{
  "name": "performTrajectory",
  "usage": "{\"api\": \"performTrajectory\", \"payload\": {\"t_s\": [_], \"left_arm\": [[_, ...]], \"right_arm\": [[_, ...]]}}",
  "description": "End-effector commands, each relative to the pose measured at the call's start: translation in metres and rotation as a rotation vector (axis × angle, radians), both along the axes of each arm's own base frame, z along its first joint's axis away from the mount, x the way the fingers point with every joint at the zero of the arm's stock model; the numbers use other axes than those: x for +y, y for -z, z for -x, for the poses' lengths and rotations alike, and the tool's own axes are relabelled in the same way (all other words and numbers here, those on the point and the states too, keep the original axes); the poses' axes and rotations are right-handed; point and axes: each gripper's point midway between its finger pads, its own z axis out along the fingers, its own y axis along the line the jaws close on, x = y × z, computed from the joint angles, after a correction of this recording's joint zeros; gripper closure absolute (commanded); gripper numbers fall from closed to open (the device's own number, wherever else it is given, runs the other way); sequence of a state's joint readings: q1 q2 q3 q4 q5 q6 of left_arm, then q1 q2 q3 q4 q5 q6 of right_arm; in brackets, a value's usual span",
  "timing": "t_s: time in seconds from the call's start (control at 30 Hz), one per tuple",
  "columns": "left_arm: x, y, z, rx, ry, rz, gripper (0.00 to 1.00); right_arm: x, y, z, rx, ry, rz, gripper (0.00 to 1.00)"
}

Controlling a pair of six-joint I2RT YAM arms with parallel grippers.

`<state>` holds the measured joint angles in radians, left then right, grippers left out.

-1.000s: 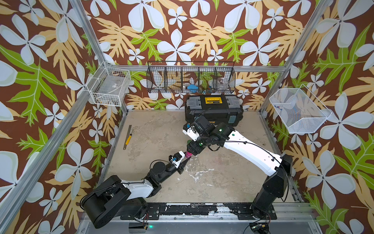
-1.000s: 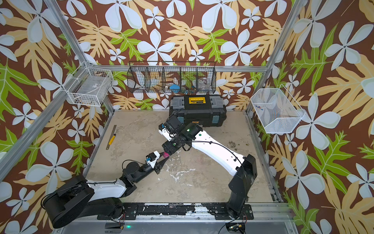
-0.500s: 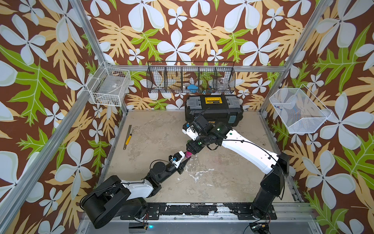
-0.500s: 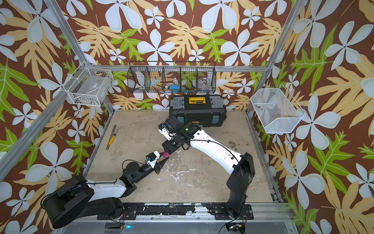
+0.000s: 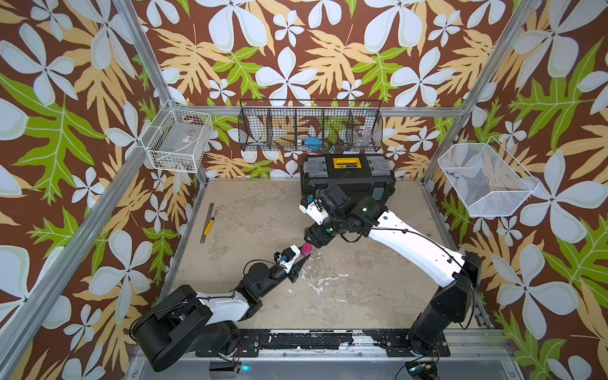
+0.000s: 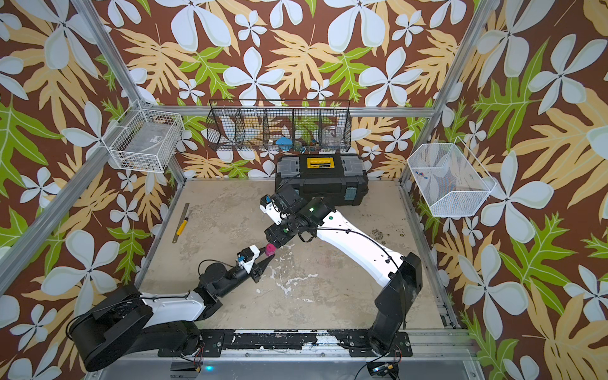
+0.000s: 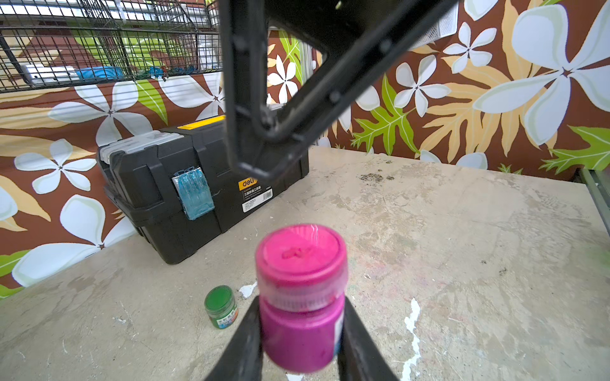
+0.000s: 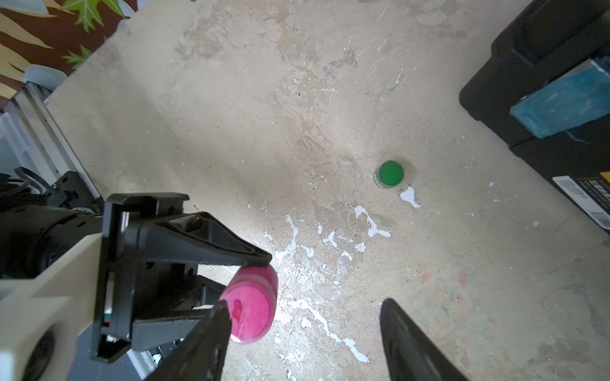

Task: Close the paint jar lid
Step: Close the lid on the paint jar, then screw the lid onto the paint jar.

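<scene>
I see my left fingers point(image 7: 242, 343) clenched on the pink jar point(image 7: 302, 333) near the middle of the bench point(image 5: 362, 296), lid point(image 7: 300, 260) sitting on top; right fingers point(image 8: 412, 346) spread wide just above it.

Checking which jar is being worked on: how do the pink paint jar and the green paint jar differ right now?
The pink jar is clamped by its body in the left claw; the green jar stands free on the table. The pink jar is under the open right claw; the green jar is nearer the toolbox. Both have their lids on.
</scene>
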<state>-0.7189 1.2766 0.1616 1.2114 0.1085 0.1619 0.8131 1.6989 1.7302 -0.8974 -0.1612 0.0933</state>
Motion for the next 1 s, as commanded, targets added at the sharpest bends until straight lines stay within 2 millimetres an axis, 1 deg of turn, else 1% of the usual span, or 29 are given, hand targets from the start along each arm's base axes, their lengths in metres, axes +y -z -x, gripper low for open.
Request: {"api": "performTrajectory", "payload": {"t_s": [0.0, 0.1, 0.2, 0.3, 0.37, 0.43, 0.5, 0.53, 0.6, 0.67, 0.73, 0.9, 0.97], "left_arm": [[0.000, -0.010, 0.000, -0.029, -0.001, 0.023, 0.93], [0.000, -0.010, 0.001, -0.028, 0.002, 0.026, 0.93], [-0.001, -0.011, 0.001, -0.028, 0.005, 0.029, 0.93], [-0.001, -0.011, 0.001, -0.027, 0.007, 0.031, 0.93], [-0.001, -0.011, 0.001, -0.025, 0.009, 0.031, 0.93], [-0.001, -0.010, 0.001, -0.024, 0.009, 0.030, 0.93], [-0.001, -0.010, 0.001, -0.024, 0.007, 0.030, 0.93], [-0.001, -0.011, 0.001, -0.025, 0.007, 0.031, 0.93], [-0.001, -0.009, 0.001, -0.022, 0.007, 0.029, 0.93], [-0.001, -0.010, 0.001, -0.024, 0.006, 0.030, 0.93], [-0.001, -0.009, 0.001, -0.022, 0.006, 0.029, 0.93], [-0.001, -0.010, 0.001, -0.022, 0.007, 0.029, 0.93], [-0.001, -0.010, 0.001, -0.024, 0.004, 0.030, 0.93]], "right_arm": [[0.010, -0.012, 0.005, -0.032, -0.081, -0.090, 0.22], [0.016, -0.023, 0.012, -0.055, -0.157, -0.203, 0.16], [0.021, -0.032, 0.016, -0.074, -0.244, -0.342, 0.12], [0.020, -0.041, 0.022, -0.094, -0.338, -0.454, 0.10], [0.019, -0.038, 0.025, -0.141, -0.400, -0.474, 0.10], [0.018, -0.034, 0.035, -0.215, -0.500, -0.479, 0.10], [0.015, -0.029, 0.042, -0.304, -0.564, -0.485, 0.09], [0.013, -0.026, 0.045, -0.332, -0.582, -0.489, 0.09], [0.011, -0.027, 0.050, -0.391, -0.612, -0.507, 0.10], [0.009, -0.026, 0.050, -0.426, -0.615, -0.504, 0.12], [0.009, -0.022, 0.046, -0.427, -0.606, -0.488, 0.13], [0.018, -0.006, 0.039, -0.361, -0.614, -0.467, 0.14], [0.020, 0.000, 0.037, -0.345, -0.620, -0.458, 0.17]]}}
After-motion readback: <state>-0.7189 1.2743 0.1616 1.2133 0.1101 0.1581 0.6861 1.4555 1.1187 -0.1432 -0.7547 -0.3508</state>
